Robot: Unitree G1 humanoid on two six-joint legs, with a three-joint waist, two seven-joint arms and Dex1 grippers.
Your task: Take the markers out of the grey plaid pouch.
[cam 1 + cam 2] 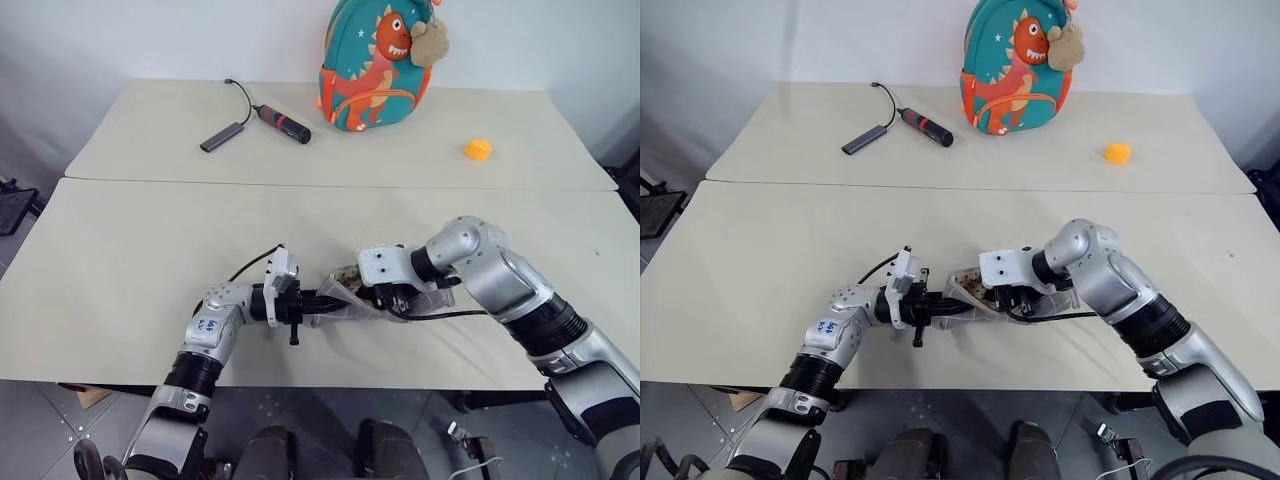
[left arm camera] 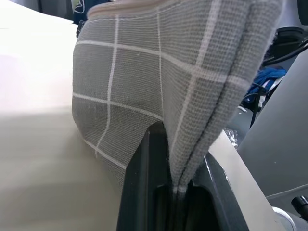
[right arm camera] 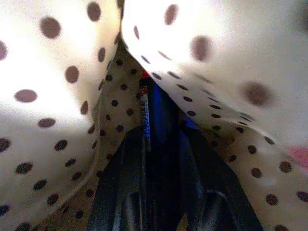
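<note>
Reaching into the pouch that the left tool holds clenched above the surface, the right tool closes around 1 marker; none is out yet.

- Silver-grey metal arm shells, black ribbed sleeves at forearms.
- Small blue marking on left arm.
- White wrist blocks with dark screws; black cable looping over each.
- Black two-fingered left end effector.
</note>
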